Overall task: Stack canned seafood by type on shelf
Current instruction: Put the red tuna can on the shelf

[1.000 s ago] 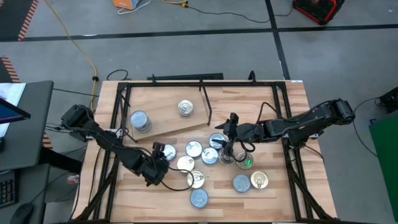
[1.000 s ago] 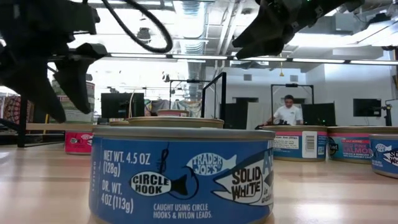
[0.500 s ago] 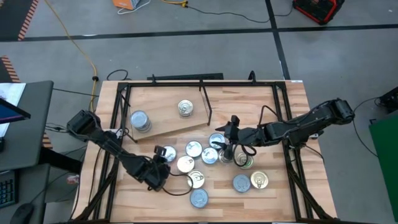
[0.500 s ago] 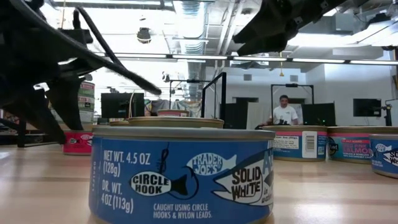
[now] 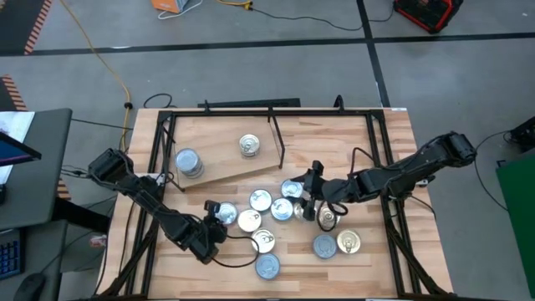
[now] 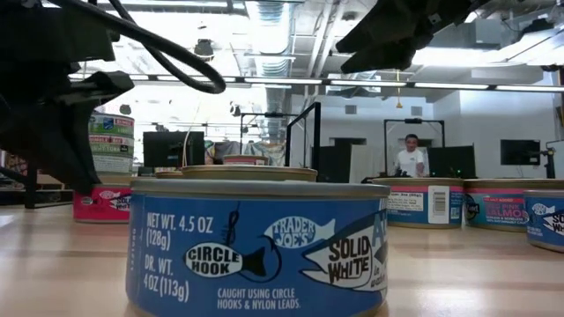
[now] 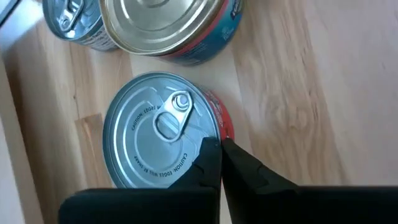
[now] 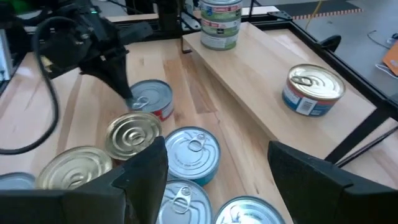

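Observation:
Several flat round tins of canned seafood (image 5: pixel 272 207) lie loose in the middle of the table. The shelf (image 5: pixel 224 150), a light board with a black rod (image 5: pixel 276 140), carries a stack of tins (image 5: pixel 188 162) and one single tin (image 5: pixel 249 145). My left gripper (image 7: pixel 219 144) is shut, its tips at the edge of a silver-lidded, red-labelled tin (image 7: pixel 155 134), the leftmost of the loose ones (image 5: pixel 226 211). My right gripper (image 5: pixel 313 199) hovers open above the loose tins, nothing between its fingers (image 8: pixel 149 168). My left gripper sets its shut fingertips (image 7: pixel 211 155) on the rim of the red-labelled tin's lid (image 7: pixel 214 127), beside the pull tab. The fingers slant down from the table's left and near side (image 8: pixel 118 78). The tin stands flat on the tabletop, lid up.
A black metal frame (image 5: pixel 155 167) runs along the table's edges. More tins lie near the front edge (image 5: pixel 267 266) and at the right (image 5: pixel 336 244). A blue tin (image 6: pixel 256 246) fills the low view. A person (image 6: pixel 407 158) stands far behind the table.
My left gripper has come down toward the table's near edge onto the red-labelled tin and has shut. The tin has slid a little toward the near edge. My right gripper has drifted slightly toward the near edge above the loose tins, staying open.

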`<state>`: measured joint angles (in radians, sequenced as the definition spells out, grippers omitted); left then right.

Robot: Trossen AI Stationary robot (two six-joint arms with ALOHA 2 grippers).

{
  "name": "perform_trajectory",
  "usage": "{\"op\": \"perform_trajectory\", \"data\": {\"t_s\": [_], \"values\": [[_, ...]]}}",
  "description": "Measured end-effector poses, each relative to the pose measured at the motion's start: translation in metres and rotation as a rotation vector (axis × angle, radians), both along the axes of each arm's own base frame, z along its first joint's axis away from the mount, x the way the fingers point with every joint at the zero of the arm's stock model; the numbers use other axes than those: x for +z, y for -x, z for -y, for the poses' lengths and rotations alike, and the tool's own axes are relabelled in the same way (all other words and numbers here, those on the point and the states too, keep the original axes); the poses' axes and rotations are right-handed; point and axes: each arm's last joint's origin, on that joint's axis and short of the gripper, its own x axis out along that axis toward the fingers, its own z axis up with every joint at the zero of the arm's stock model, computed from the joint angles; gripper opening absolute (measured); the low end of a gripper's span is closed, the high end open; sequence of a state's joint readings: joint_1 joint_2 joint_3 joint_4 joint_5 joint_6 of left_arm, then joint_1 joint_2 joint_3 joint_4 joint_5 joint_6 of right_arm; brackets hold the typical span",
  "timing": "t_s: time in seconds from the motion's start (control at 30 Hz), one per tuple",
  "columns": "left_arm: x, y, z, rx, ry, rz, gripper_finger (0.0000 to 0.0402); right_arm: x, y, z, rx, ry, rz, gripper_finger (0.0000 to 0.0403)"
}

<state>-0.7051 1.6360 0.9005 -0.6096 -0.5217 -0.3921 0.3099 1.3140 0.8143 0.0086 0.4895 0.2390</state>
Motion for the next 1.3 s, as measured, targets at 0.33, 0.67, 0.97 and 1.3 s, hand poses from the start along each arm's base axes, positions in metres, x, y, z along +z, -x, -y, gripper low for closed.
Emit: {"op": "perform_trajectory", "data": {"t_s": [0.33,0.67,0.97,1.3], "values": [[0.0,0.017,0.019,0.02,0.021,0.065,0.0,-0.025,-0.013,-0.016,-0.008,0.053,-0.041,0.0301],[-0.001,0.026,0.028,0.02,0.007,0.108,0.0,-0.028,-0.019,-0.008,-0.033,0.066,-0.04,0.0301],[-0.024,0.019,0.044,0.002,-0.185,0.1,0.0,-0.026,-0.019,-0.01,-0.02,0.069,-0.024,0.0301],[-0.019,0.018,0.06,-0.018,-0.243,0.158,0.0,-0.025,-0.02,-0.012,-0.033,0.027,0.002,0.0301]]}}
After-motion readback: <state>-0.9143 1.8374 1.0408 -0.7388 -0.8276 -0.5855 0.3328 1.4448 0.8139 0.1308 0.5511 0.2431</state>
